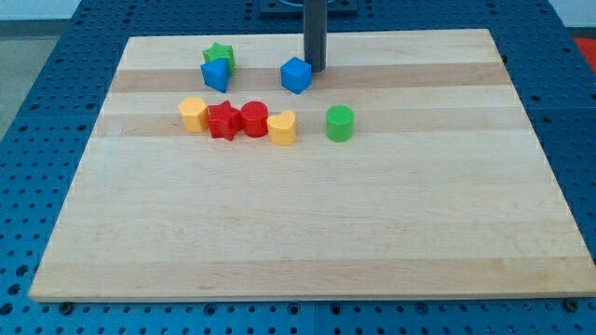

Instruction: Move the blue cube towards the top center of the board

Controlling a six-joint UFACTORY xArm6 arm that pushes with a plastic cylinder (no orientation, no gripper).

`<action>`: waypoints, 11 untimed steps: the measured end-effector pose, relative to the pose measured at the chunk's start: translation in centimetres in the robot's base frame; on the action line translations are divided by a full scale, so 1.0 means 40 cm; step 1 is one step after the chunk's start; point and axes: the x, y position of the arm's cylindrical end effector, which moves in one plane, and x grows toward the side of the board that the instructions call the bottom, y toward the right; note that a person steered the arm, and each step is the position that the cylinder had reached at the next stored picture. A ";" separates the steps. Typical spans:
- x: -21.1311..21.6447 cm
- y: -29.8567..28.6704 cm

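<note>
Camera view gives me the whole wooden board (307, 242) on the blue perforated table (37, 112), and the near half of the board, toward the view's bottom edge, carries only bare wood grain. Moving up from there, I meet a row of blocks left of the board's middle: a yellow block (193, 114) at the view's left end, a red star (223, 121) touching it, a red cylinder (254, 118) pressed against the star, and a second yellow block (282, 127) touching the cylinder. A green cylinder (340, 123) stands apart, just to the view's right of that row. Farther back, toward the top edge and left of center, another blue block (216, 74) sits against a green star (220, 56) behind it. The blue cube (295, 75) rests near the top center of the board, slightly left of the midline. My tip (316, 70) is down on the board just to the view's right of that cube and a little behind it, touching it or nearly so. This rig carries no claw, only the dark rod, so I have no open or closed state to report.
</note>
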 end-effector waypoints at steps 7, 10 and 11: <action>0.068 -0.102; 0.007 -0.154; 0.024 -0.119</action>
